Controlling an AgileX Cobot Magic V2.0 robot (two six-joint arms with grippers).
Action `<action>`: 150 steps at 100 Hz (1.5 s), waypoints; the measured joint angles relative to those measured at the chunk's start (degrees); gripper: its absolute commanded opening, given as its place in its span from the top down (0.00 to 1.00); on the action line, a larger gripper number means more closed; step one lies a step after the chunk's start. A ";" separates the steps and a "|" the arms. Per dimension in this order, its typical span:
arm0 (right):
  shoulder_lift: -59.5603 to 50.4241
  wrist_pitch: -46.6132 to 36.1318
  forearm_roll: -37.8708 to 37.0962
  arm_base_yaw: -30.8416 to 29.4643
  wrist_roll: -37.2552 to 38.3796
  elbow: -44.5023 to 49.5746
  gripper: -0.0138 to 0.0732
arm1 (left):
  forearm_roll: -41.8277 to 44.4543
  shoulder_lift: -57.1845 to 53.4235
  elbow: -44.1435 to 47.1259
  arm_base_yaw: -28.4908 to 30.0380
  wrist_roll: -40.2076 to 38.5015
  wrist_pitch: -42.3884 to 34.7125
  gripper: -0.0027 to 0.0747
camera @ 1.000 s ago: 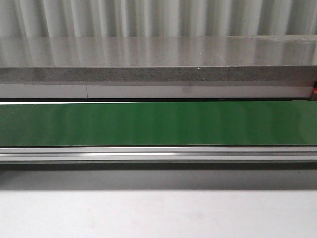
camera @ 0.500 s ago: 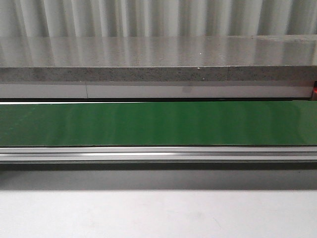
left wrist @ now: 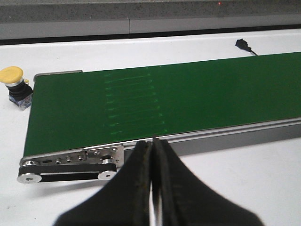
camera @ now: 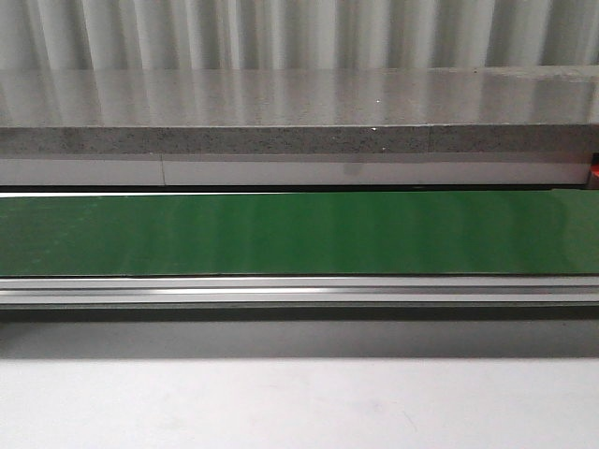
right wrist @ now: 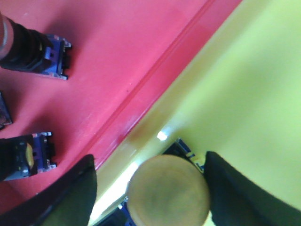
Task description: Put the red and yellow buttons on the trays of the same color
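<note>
In the right wrist view a yellow button stands on the yellow tray, close to the rim it shares with the red tray. My right gripper is open, its fingers wide on either side of the button's cap, with a gap on one side. Two buttons with blue bases lie on the red tray, their caps cut off by the frame edge. Another yellow button stands on the white table beside the end of the belt. My left gripper is shut and holds nothing.
A long green conveyor belt with an aluminium rail runs across the front view, with nothing on it. A grey stone ledge runs behind it. A small black connector lies on the table beyond the belt.
</note>
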 measured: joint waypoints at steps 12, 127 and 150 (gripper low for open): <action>-2.93 0.00 -1.41 0.00 0.00 0.00 0.27 | 0.00 0.00 0.00 0.00 0.00 0.00 0.99; -29.71 12.58 -3.35 29.01 -8.61 0.11 0.92 | 0.00 0.00 0.00 0.00 0.00 0.00 0.99; -32.76 12.82 -3.39 38.32 -15.33 3.10 0.92 | 0.00 0.00 0.00 0.00 0.00 0.00 0.99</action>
